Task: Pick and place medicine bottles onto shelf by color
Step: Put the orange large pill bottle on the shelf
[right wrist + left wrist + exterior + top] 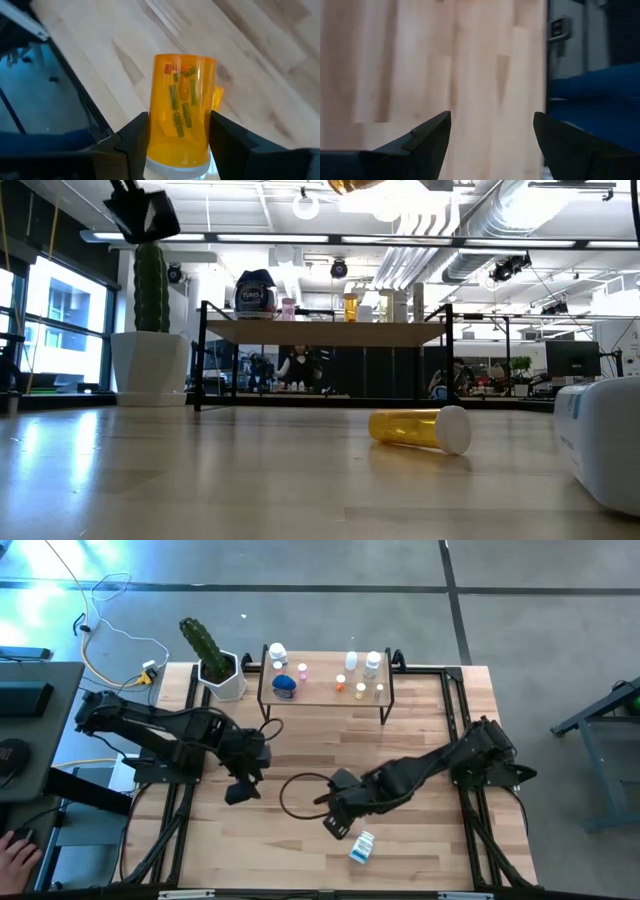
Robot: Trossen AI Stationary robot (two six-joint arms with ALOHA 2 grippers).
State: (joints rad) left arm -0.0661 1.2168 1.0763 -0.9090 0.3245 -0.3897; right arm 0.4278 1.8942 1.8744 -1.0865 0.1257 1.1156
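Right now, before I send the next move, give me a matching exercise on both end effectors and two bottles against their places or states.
Things:
1. left end effector
2. right end effector
3. white bottle
4. TUMS bottle

Places or states:
a. standing on the shelf
b. shut on the orange pill bottle
c. lying on the table, near its front edge
d. open, holding nothing

Pairs: 1-d, 2-b, 3-c, 4-a

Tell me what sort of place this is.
Probably an open-plan lab or office: exposed white ceiling ducts, computer monitors behind the light wooden table, and a concrete floor.
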